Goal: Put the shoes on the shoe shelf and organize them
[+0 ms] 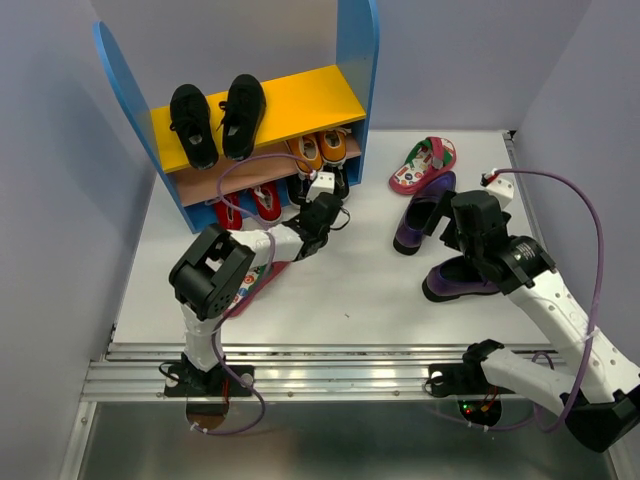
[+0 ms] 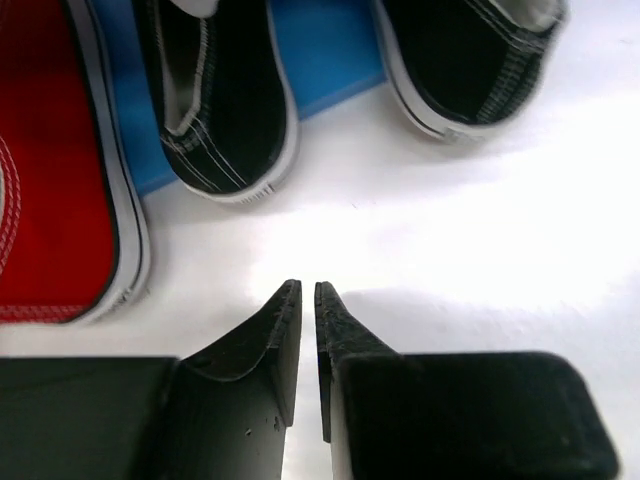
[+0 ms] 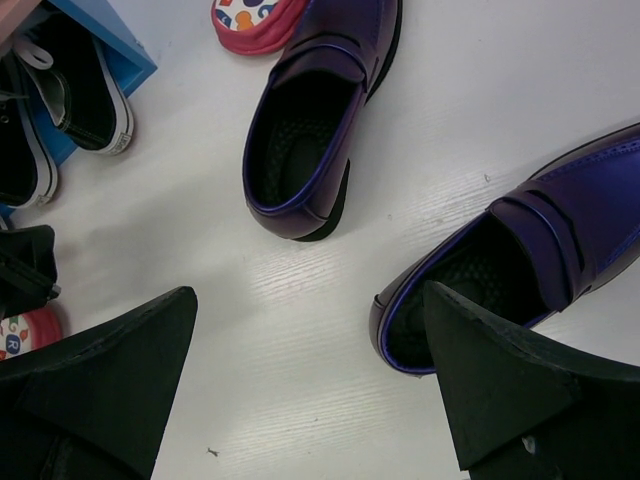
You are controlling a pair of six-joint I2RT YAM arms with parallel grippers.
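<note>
The shoe shelf (image 1: 310,100) stands at the back left. A pair of black sneakers (image 1: 215,120) rests on its yellow top board. Orange shoes sit on the lower board and red shoes below it. My left gripper (image 1: 330,203) (image 2: 307,290) hovers low in front of the lower board, its fingers a narrow slit apart with nothing between them. Ahead of it are black-white sneakers (image 2: 225,100) and a red shoe (image 2: 50,170). Two purple loafers (image 3: 320,120) (image 3: 560,230) lie on the table. My right gripper (image 1: 452,245) (image 3: 308,290) is wide open, one fingertip over the nearer loafer's heel opening.
One pink flip-flop (image 1: 423,165) lies on the table beyond the loafers. Another flip-flop (image 1: 262,280) lies partly under my left arm. Grey walls close in both sides, and the table's metal front rail (image 1: 330,375) runs along the near edge.
</note>
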